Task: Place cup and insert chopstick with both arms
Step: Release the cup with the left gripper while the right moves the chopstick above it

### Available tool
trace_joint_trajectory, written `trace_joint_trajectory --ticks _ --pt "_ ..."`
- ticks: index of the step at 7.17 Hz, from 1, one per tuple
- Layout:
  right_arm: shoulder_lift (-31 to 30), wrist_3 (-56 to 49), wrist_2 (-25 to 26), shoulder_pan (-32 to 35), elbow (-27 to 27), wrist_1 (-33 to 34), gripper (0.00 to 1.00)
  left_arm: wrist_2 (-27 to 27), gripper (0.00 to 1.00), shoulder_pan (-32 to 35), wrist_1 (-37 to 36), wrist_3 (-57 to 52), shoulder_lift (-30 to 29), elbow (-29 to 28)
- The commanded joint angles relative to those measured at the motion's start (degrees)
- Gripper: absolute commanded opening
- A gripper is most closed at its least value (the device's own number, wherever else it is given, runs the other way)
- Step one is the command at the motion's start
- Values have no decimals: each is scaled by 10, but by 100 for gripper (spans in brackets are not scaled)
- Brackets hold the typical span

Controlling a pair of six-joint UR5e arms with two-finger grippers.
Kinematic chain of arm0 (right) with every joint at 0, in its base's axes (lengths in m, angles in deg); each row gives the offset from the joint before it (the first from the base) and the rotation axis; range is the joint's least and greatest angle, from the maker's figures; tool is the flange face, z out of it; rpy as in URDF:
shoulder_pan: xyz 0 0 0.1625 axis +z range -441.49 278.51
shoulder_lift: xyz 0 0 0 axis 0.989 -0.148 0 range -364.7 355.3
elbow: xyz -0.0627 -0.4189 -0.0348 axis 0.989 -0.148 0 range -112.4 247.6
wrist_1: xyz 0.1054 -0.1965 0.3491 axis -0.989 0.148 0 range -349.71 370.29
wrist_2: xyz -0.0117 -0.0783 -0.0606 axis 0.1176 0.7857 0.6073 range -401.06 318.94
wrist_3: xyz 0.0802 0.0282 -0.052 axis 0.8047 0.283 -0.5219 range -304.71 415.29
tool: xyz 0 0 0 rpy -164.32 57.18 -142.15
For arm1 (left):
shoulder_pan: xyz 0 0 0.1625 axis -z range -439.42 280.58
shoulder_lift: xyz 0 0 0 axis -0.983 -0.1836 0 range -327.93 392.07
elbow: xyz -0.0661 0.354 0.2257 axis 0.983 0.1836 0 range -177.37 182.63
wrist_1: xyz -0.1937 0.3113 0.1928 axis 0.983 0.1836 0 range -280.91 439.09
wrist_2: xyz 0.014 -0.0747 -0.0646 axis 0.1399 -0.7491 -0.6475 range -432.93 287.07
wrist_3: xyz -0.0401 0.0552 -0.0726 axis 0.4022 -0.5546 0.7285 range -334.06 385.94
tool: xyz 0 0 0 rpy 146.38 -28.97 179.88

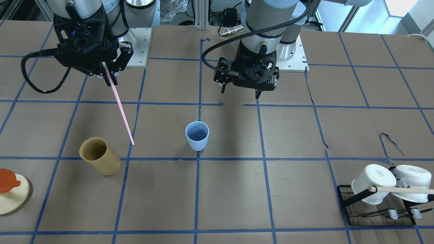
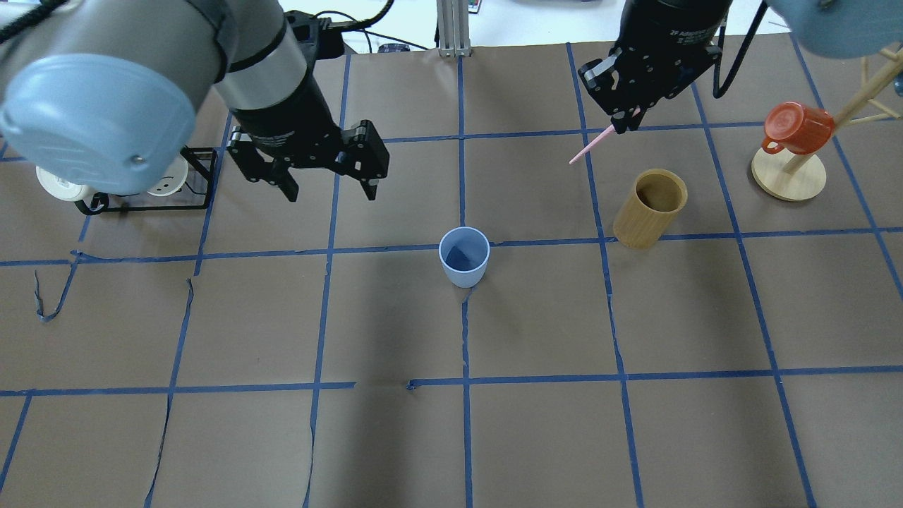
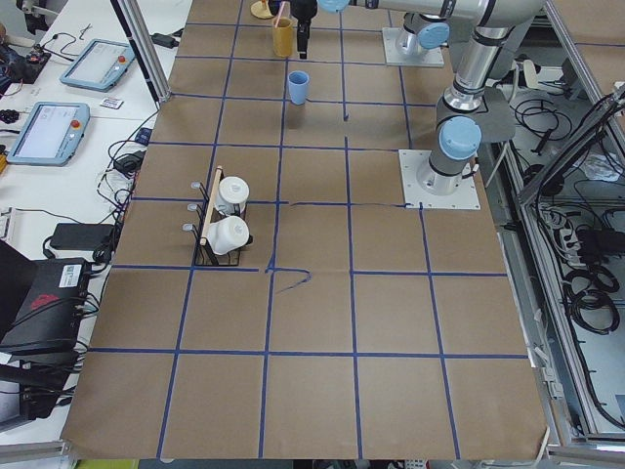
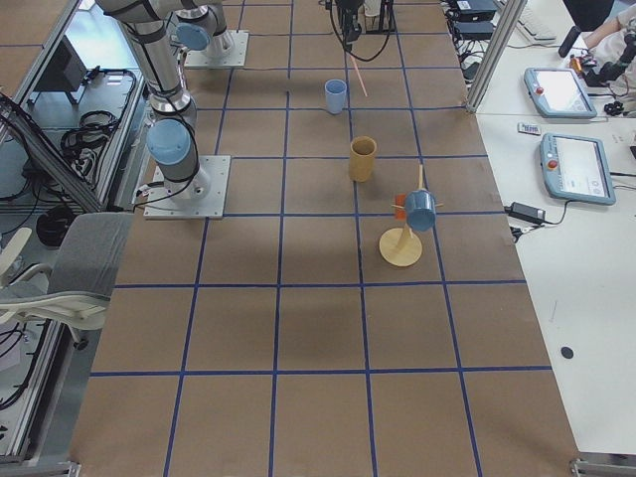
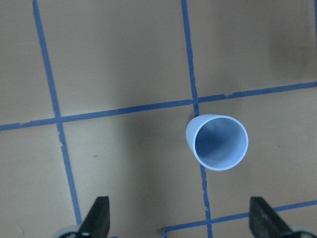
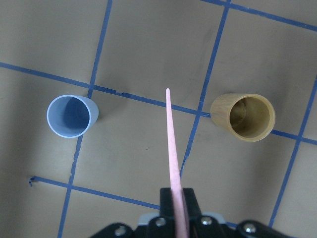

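Cup, blue (image 1: 197, 135), stands upright and open-mouthed on a tape crossing near the middle of the brown table (image 1: 230, 196), touching neither of my 2 grippers. My left gripper (image 1: 240, 93) hangs above the table on my base's side of the cup, fingers (image 5: 97, 218) spread wide with nothing between them; its wrist camera looks straight down on the cup's rim. I judge the placing half of the job done.

My right gripper (image 1: 110, 79) is clamped on the thick end of the pink chopstick (image 1: 120, 110), well apart from the cup. The stick is not vertical: its long axis slants down and away from my base, tip lowest and free in the air. Seen from my right wrist, that tip points into the gap between 2 vessels, the blue cup toward my left and a bamboo cup (image 6: 242, 117) toward my right, over neither mouth.

So the target lies to my left of the tip. Judging from this, the stick must travel that way and stand steeper before it goes down, and the bamboo cup is the wrong mouth to drift toward
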Motion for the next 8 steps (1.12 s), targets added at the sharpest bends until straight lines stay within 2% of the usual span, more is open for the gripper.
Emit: trace_joint_trajectory --ticks 1,5,8 --pt "0 67 -8 48 16 1 0 33 100 -64 43 -42 36 -4" --pt "26 158 -18 109 33 7 0 34 100 -82 15 -49 38 -4" --pt "39 168 -19 139 42 10 0 34 100 -82 13 -48 38 -3"
